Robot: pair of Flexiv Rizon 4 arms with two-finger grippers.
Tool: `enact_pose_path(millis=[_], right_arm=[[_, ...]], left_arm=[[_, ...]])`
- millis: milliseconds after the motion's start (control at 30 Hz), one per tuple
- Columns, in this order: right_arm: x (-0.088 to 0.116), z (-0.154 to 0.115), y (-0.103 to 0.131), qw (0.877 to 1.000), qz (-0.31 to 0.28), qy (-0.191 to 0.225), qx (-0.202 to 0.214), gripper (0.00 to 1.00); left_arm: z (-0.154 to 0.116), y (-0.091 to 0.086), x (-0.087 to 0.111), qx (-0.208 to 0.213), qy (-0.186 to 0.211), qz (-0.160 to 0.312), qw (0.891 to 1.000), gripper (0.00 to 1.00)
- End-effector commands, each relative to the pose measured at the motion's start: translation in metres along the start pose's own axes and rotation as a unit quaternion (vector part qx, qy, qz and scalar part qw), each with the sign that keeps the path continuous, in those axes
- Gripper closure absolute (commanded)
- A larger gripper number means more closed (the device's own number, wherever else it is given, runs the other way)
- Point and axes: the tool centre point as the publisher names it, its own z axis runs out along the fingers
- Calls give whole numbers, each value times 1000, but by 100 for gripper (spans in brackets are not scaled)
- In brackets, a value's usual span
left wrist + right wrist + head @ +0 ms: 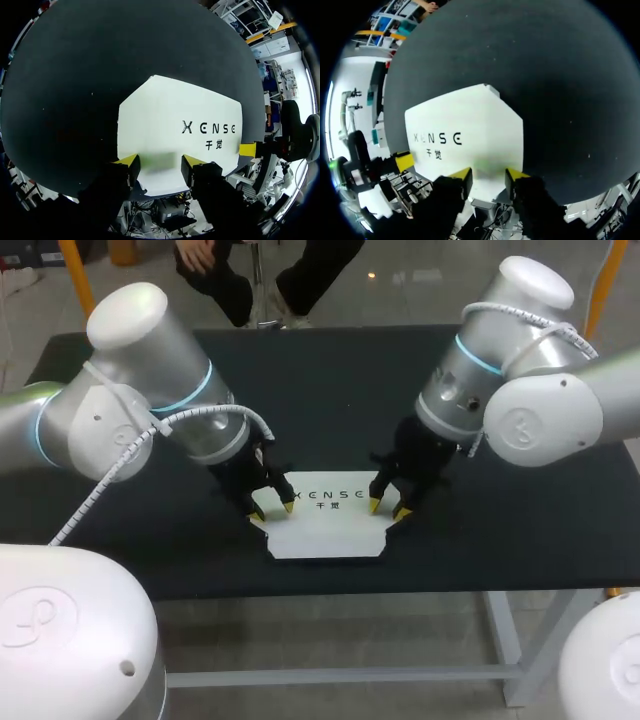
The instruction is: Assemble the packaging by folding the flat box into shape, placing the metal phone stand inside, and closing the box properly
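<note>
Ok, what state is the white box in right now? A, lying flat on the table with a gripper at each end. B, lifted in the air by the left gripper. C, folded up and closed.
A: the white box lies unfolded on the table, the left gripper over one end and the right gripper over the other.

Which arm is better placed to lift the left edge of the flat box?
Likely left. The left gripper hangs open at that edge of the flat box; the right gripper sits at the opposite edge.
</note>
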Motion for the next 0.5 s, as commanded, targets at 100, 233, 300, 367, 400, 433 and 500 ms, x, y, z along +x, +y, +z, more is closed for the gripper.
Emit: enact_pose_path(millis=[100, 233, 300, 367, 400, 433, 500], right_arm=[[-1, 2, 1, 1000, -5, 3, 9, 53], [-3, 3, -1, 1000, -16, 10, 12, 54], [-4, 3, -1, 1000, -17, 11, 11, 55], [-5, 3, -1, 1000, -16, 13, 11, 54], [-5, 3, -1, 1000, -16, 15, 10, 54], [-5, 3, -1, 1000, -17, 17, 11, 54], [-5, 3, -1, 1000, -19, 19, 11, 54]], left_arm=[[6, 2, -3, 3, 5, 1, 1000, 45], [6, 2, -4, 2, 7, 2, 1000, 45], [6, 2, -4, 1, 7, 2, 1000, 45], [7, 1, -4, 0, 6, 2, 1000, 45], [8, 1, -4, 0, 7, 3, 1000, 45], [8, 1, -4, 0, 7, 3, 1000, 45], [10, 1, -4, 0, 9, 5, 1000, 44]])
